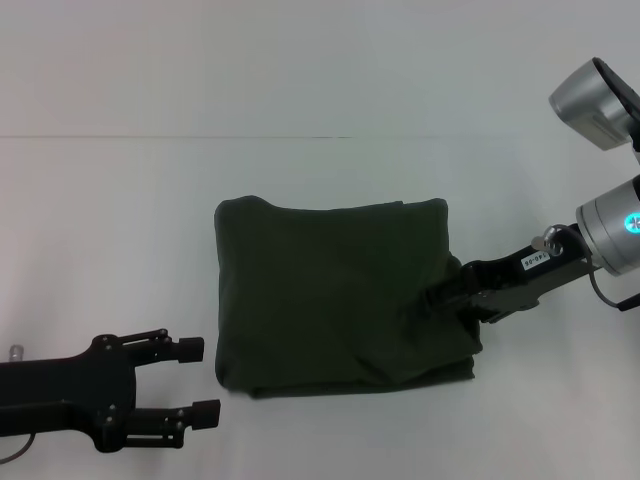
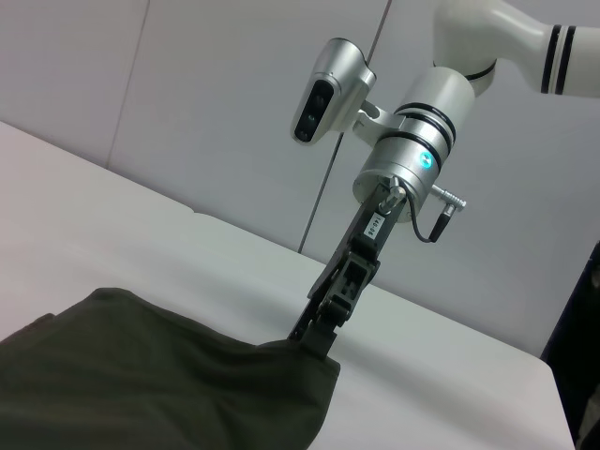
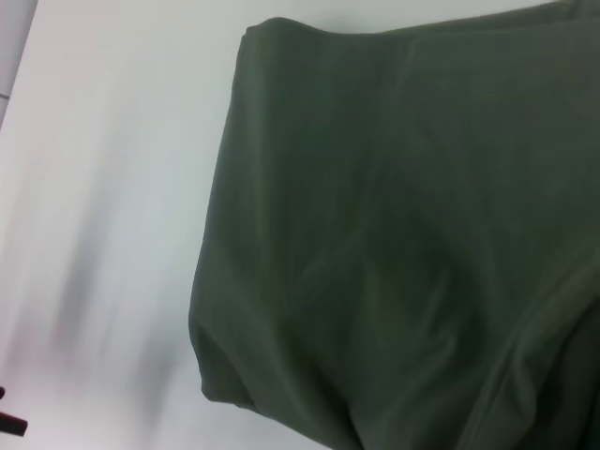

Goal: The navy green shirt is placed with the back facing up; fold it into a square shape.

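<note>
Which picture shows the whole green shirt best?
The head view. There the navy green shirt shows whole, folded into a rough square on the white table, the right tool at its edge and the left tool open beside it. The left wrist view shows only one corner; the right wrist view shows just a close-up part.

Navy green shirt (image 1: 340, 295) — folded into a squarish bundle, lying on the table (image 1: 120, 200) at the middle, before me. My right gripper (image 1: 440, 298) — at the bundle's right edge, touching the cloth, arm reaching in from the right. My left gripper (image 1: 205, 380) sits just beside the shirt's near-left corner, apart from it, fingers spread.
</note>
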You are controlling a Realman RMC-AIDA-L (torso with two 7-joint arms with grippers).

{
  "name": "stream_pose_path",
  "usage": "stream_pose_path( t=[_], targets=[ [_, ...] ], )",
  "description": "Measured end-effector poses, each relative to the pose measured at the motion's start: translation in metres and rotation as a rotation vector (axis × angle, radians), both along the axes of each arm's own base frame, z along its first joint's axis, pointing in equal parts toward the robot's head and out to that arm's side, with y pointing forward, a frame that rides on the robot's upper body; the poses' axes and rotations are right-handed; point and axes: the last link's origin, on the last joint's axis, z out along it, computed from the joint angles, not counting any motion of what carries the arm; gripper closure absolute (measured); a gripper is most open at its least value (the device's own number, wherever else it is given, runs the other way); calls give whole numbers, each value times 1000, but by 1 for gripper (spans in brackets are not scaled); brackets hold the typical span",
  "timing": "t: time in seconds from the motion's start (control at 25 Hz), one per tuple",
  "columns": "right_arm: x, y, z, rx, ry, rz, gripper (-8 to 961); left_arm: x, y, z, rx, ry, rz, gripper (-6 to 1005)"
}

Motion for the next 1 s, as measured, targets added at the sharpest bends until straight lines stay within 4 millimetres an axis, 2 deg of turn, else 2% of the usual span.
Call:
stream_pose_path(
  t=[0.48, 0.72, 1.0],
  targets=[
    [-3, 1, -1, -8, -46, 60, 138, 0, 1, 1, 7, 7, -7, 139],
    [-2, 2, -1, 2, -45, 58, 380, 1, 1, 1, 6, 5, -8, 139],
    [-2, 1, -3, 1, -44, 56, 537, 1, 2, 0, 7, 5, -9, 140]
  ],
)
